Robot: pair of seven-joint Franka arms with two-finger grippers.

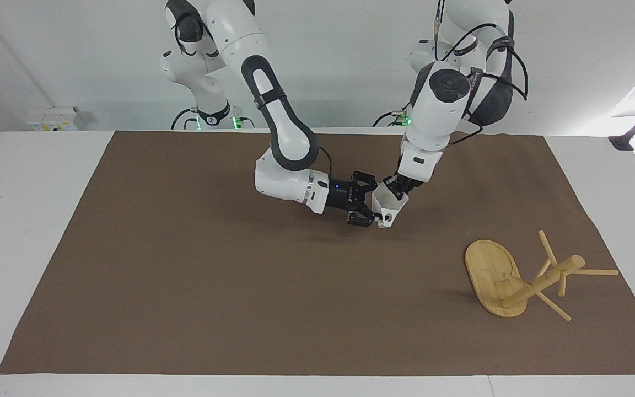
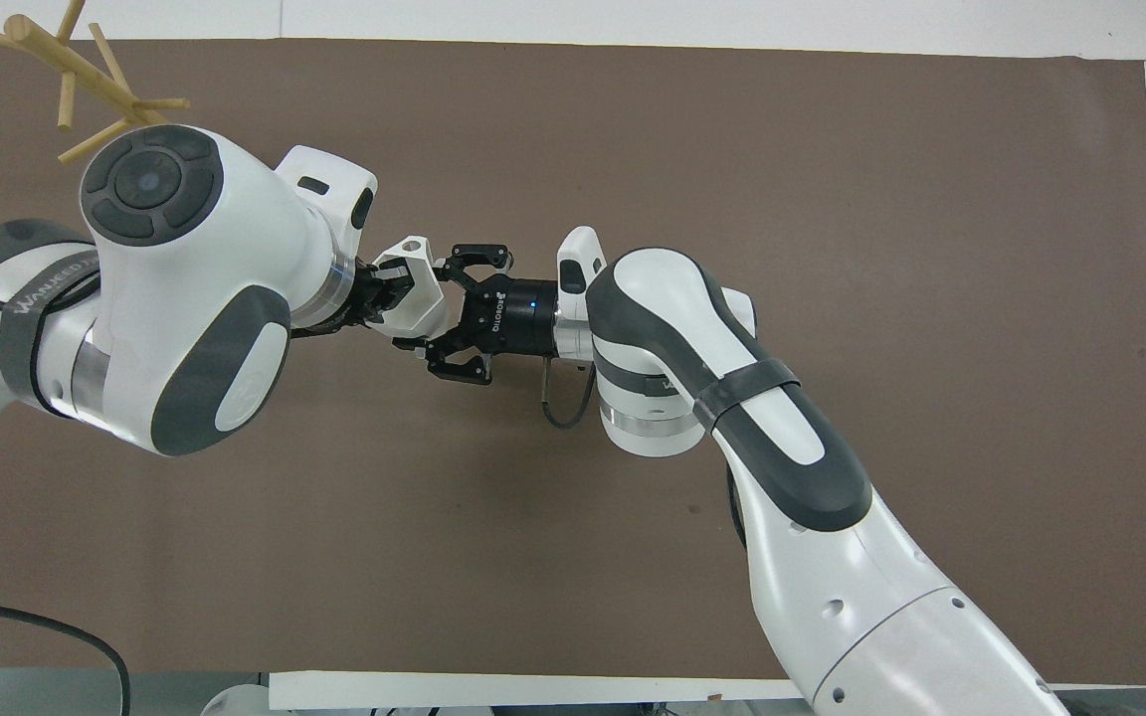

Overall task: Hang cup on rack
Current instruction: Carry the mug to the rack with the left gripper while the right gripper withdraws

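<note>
The white faceted cup is held in the air over the middle of the brown mat, tipped on its side. My right gripper is shut on the cup's body; it also shows in the overhead view. My left gripper is at the cup's rim, at the end away from the right gripper, and its hand hides part of the cup in the overhead view. The bamboo rack stands upright on the mat toward the left arm's end, farther from the robots, with its pegs sticking out sideways.
The brown mat covers most of the white table. The rack's oval base lies flat. A dark stand foot sits on the table's edge at the left arm's end.
</note>
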